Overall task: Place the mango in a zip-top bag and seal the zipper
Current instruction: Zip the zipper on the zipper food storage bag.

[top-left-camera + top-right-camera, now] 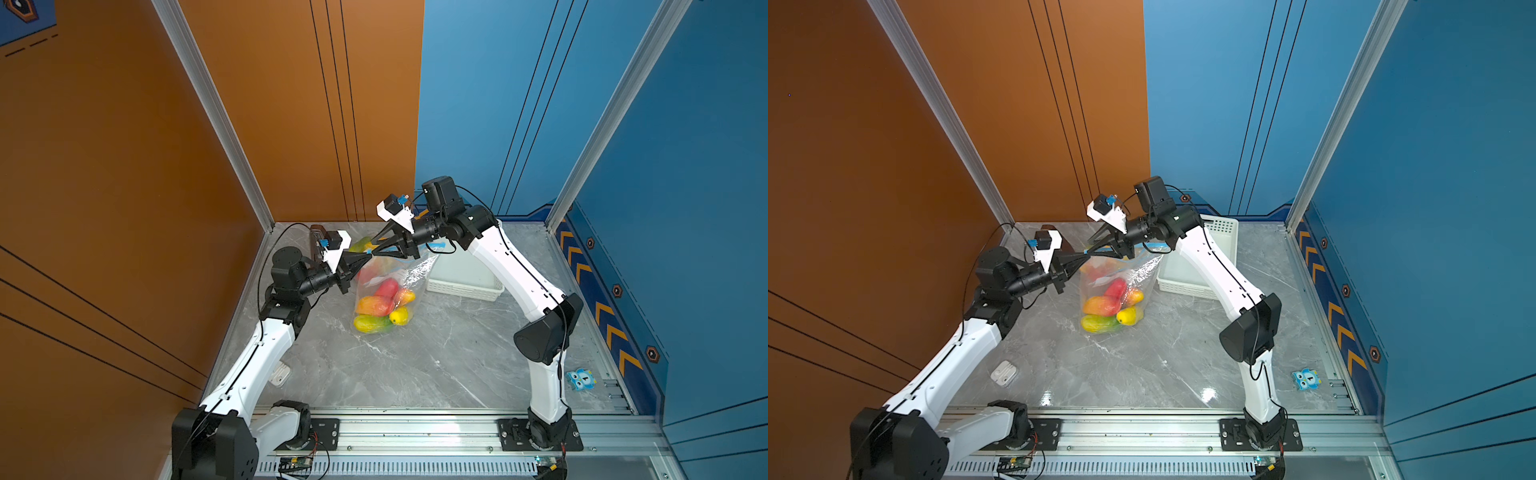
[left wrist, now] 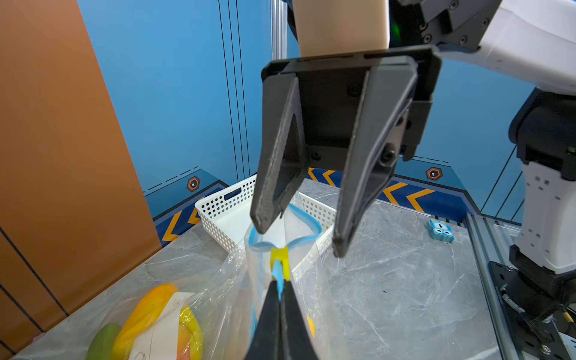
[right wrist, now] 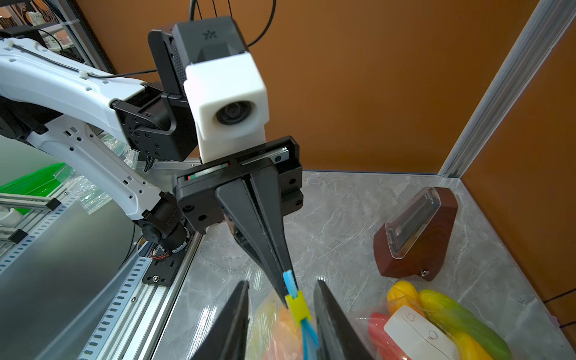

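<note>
A clear zip-top bag stands mid-table, with several red, yellow and green mangoes showing through its plastic. Its blue zipper strip gapes in a loop past a yellow slider. My left gripper is shut on the blue strip's end, right beside the slider. My right gripper is open, with one finger on each side of the slider and not touching it. More mangoes lie under plastic behind the grippers.
A white perforated basket stands just to the right of the bag. A brown wooden block with a clear cover sits in the back left corner. A blue owl toy lies at the right and a white case at the front left.
</note>
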Available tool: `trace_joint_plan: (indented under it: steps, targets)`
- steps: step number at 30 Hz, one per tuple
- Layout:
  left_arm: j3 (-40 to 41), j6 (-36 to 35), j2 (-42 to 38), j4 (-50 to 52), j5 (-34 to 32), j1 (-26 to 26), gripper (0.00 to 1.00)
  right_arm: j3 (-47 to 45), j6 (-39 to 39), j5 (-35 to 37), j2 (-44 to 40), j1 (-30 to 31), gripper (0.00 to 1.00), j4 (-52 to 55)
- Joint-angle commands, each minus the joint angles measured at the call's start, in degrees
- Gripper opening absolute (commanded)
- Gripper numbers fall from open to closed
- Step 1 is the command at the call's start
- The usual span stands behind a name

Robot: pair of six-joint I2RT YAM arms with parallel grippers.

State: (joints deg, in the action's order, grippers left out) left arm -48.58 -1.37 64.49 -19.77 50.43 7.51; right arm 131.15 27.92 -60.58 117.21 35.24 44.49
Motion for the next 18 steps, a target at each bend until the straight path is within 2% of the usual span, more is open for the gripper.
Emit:
trace_joint_plan:
  steps: [1, 6, 11, 16, 18]
  targets:
    - [-2.25, -1.19, -1.21, -0.53, 1.53, 0.29, 0.0, 2.0, 1.78, -2.27, 1.24, -0.31, 0.38, 3.86]
    - [-2.59, -1.29, -1.47, -0.6, 1.52, 0.26, 0.0, 3.04, 3.03, -2.18, 3.1, -0.24, 0.4, 5.9]
    - [-2.62, -1.29, -1.65, -0.53, 1.42, 0.49, 0.0, 3.66, 3.48, -1.97, 3.57, -0.18, 0.35, 6.88]
    - [-2.62, -1.42, -1.68, -0.55, 1.35, 0.59, 0.0, 4.44, 3.45, -4.21, 3.65, -0.63, 0.24, 6.84]
    - [-2.62, -1.53, -1.65, -0.54, 1.33, 0.66, 0.0, 4.73, 3.06, -4.52, 3.7, -0.62, 0.24, 6.79]
